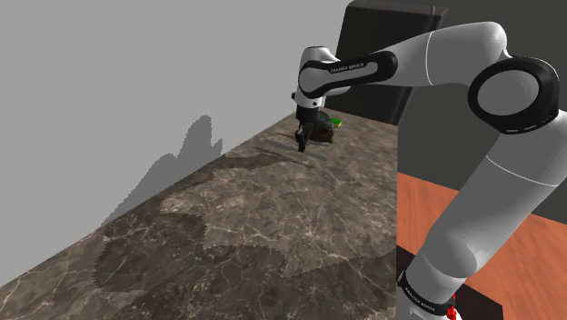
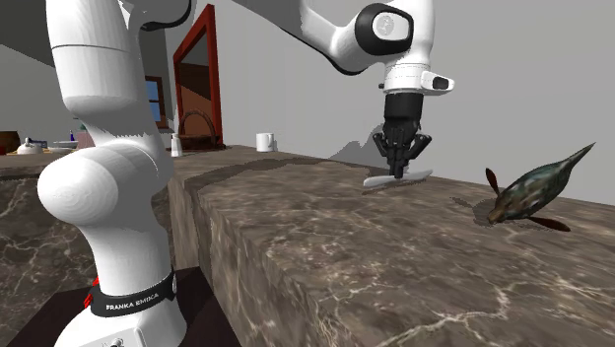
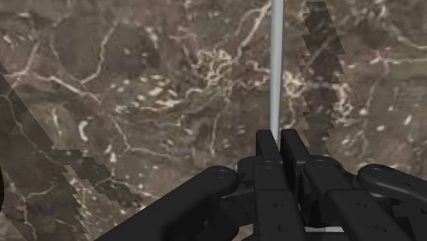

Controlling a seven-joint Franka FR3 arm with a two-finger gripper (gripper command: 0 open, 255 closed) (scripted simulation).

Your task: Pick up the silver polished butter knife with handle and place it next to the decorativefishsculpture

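A silver butter knife (image 2: 397, 178) hangs just above the brown marble counter (image 2: 325, 237), and my black gripper (image 2: 400, 170) is shut on it. In the wrist view the knife (image 3: 276, 68) runs as a thin pale bar straight out from between my fingers (image 3: 265, 154), which clasp it at my gripper (image 3: 276, 145). The fish sculpture (image 2: 532, 189), dark mottled with fins, lies on the counter toward the second exterior view's right, apart from the knife. In the shoulder view my gripper (image 1: 303, 138) sits at the far end of the counter, with the fish (image 1: 324, 129) just behind it.
A grey wall (image 1: 136, 100) runs along the counter's far side. A dark cabinet (image 1: 382, 55) stands behind the counter's end. A white mug (image 2: 264, 142) and a red-framed doorway (image 2: 195, 84) are far back in the second exterior view. The counter's near edge (image 2: 212, 222) drops off beside my stand.
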